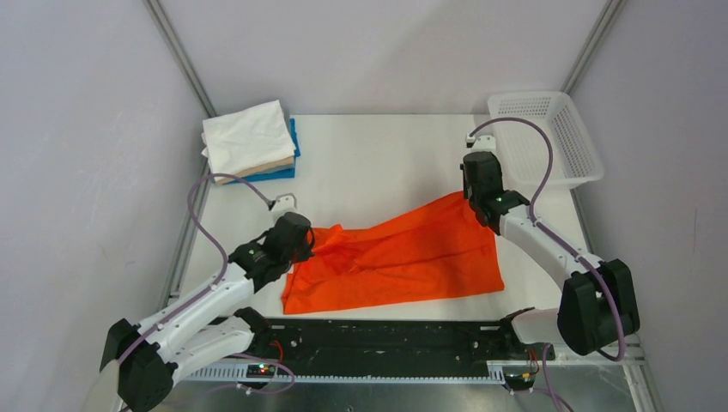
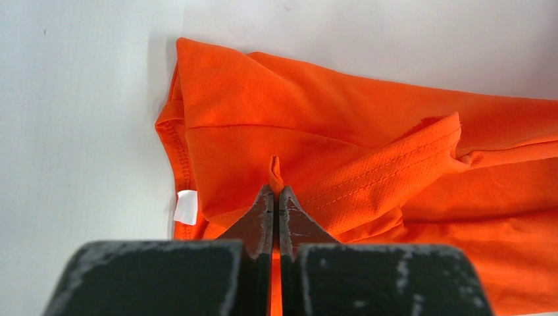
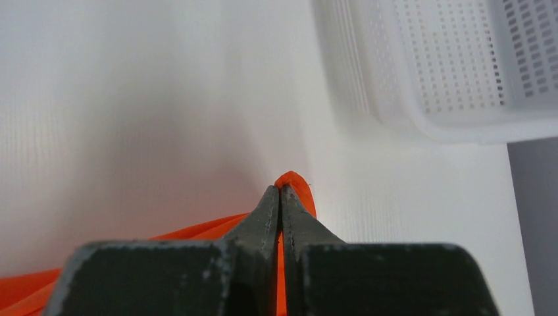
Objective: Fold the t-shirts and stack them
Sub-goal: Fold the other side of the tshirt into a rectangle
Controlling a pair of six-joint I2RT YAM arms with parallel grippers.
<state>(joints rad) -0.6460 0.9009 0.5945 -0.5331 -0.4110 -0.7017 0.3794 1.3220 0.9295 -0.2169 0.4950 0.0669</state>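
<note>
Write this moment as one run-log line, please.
left gripper: shut on orange t-shirt | right gripper: shut on its far corner | folded pile: far left | basket: far right

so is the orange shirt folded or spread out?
Partly folded: the orange t-shirt lies mostly flat on the table, rumpled at one end. The left gripper and right gripper each pinch an end, jaws shut.

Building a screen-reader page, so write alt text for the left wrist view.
The left gripper, jaws shut, pinches a small fold of a bright orange t-shirt lying rumpled on a white table. A stitched hem runs right of the pinch, and a small white label shows at the shirt's left edge.
</note>
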